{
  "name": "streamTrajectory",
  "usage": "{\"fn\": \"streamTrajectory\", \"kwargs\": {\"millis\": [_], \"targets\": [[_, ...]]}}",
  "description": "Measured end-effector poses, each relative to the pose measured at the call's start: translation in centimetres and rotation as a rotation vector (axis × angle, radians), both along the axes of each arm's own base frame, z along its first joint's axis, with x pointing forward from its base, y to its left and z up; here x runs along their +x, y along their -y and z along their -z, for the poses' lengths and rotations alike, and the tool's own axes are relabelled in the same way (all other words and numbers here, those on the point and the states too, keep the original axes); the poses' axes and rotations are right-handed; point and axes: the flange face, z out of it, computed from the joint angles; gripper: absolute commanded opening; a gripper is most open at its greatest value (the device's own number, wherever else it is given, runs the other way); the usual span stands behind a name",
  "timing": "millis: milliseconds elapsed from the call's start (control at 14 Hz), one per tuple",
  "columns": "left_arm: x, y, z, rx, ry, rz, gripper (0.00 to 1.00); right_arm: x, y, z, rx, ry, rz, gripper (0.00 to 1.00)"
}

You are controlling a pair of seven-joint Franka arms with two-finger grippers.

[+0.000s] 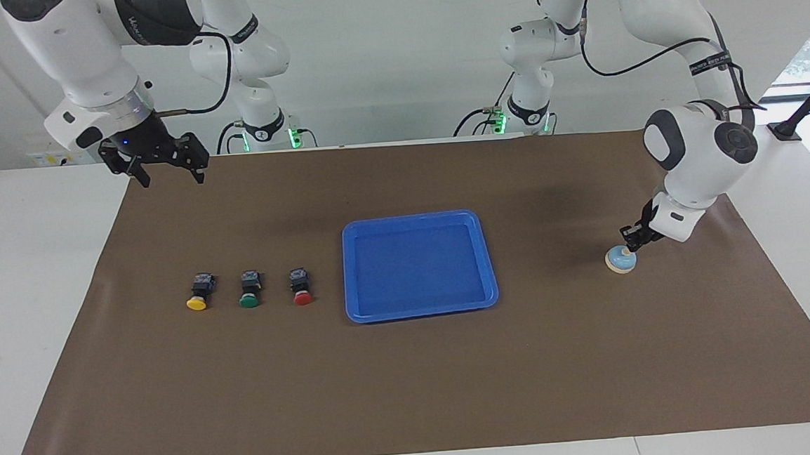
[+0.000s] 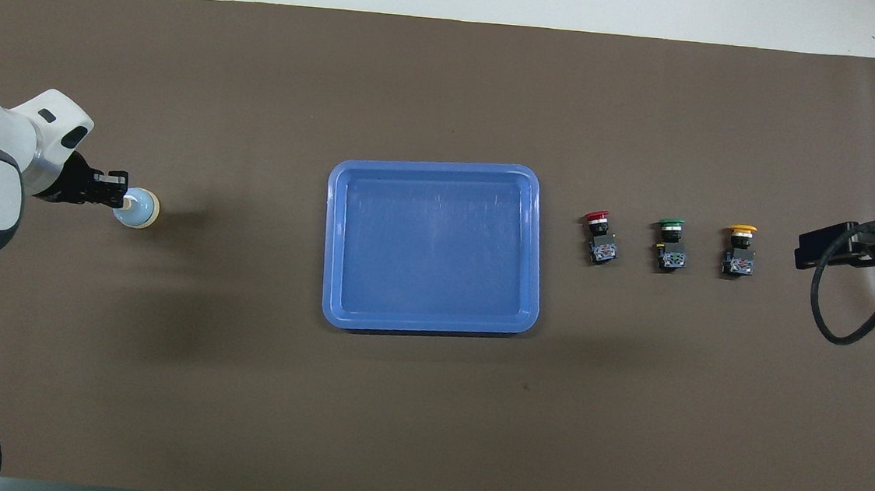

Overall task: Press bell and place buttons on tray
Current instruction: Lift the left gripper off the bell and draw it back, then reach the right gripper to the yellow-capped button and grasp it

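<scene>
Step in hand: bell press. Left gripper (image 1: 632, 244), fingers closed, tips on bell (image 1: 620, 261), 3 o'clock of tray (image 1: 422, 311). 3 buttons (image 1: 248, 290) at 9 o'clock, untouched. Right gripper (image 1: 169, 174) wide, waiting. Next: lift off, fetch buttons.

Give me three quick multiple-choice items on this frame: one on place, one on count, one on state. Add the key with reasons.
1. Where is the bell?
A. in the tray
B. on the mat toward the left arm's end
C. beside the yellow button

2. How many buttons lie on the mat?
A. two
B. three
C. four

3. What is the left hand doing?
A. shut, tips down at the bell's top
B. holding a button
C. waiting over the tray

Key:
1 B, the tray is bare of it.
2 B, yellow, green, red.
3 A, the open right hand waits, raised.
</scene>
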Motion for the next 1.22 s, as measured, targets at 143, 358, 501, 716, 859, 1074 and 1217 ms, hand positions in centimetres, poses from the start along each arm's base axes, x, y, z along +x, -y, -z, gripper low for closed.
{"fn": "streamTrajectory", "kwargs": {"millis": [143, 358, 501, 716, 859, 1074, 1217], "targets": [[0.2, -0.1, -2.7, -0.001, -0.012, 0.001, 1.00, 0.0, 0.0, 0.0, 0.000, 0.000, 0.000, 1.00], [-0.4, -0.1, -6.1, 0.000, -0.007, -0.001, 1.00, 0.0, 0.1, 0.0, 0.000, -0.001, 0.002, 1.00], [-1.2, -0.3, -8.1, 0.000, -0.014, -0.004, 1.00, -0.1, 0.5, 0.6, 0.002, -0.009, -0.013, 1.00], [-1.8, -0.4, -11.7, -0.001, -0.031, -0.005, 1.00, 0.6, 0.7, 4.1, 0.002, 0.050, -0.024, 1.00], [-2.3, -0.4, -13.7, -0.002, -0.048, -0.005, 1.00, 1.3, 0.9, 8.0, 0.003, 0.041, -0.023, 1.00], [-3.7, 0.2, -15.6, -0.004, -0.086, 0.006, 1.00, 4.0, 2.5, 15.6, 0.000, 0.108, -0.002, 1.00], [-4.8, 0.6, -17.1, -0.004, -0.098, 0.012, 1.00, 4.8, 3.2, 20.5, 0.001, 0.121, 0.009, 1.00]]}}
